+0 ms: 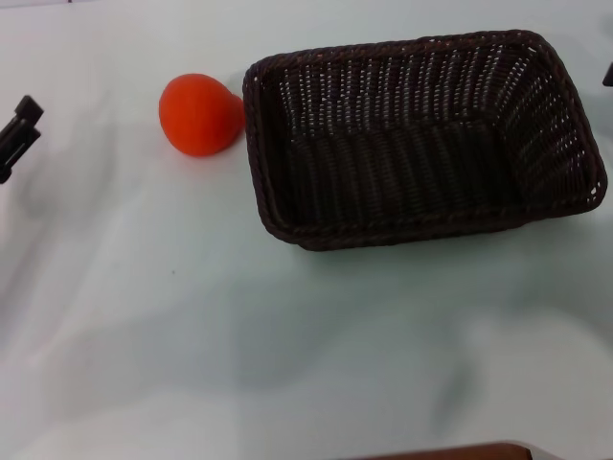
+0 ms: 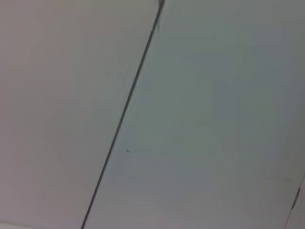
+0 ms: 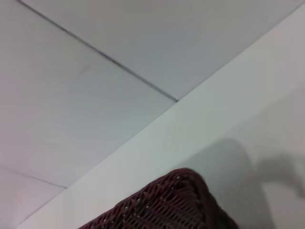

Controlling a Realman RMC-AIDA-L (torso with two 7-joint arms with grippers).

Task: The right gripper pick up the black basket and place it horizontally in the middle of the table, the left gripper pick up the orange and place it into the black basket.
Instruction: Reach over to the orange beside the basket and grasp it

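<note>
The black basket (image 1: 421, 134) stands upright and empty on the white table (image 1: 287, 335), its long side running left to right, in the middle-right of the head view. One of its corners also shows in the right wrist view (image 3: 167, 205). The orange (image 1: 199, 114) lies on the table just left of the basket, touching or almost touching its rim. The left gripper (image 1: 17, 134) is a black piece at the left edge, well left of the orange. The right gripper (image 1: 608, 75) is a dark sliver at the right edge, beside the basket's far right corner.
A brown edge (image 1: 450, 450) shows at the bottom of the head view. The left wrist view holds only a pale surface with a dark seam line (image 2: 124, 114). The right wrist view shows the table's edge (image 3: 143, 133) and the wall beyond.
</note>
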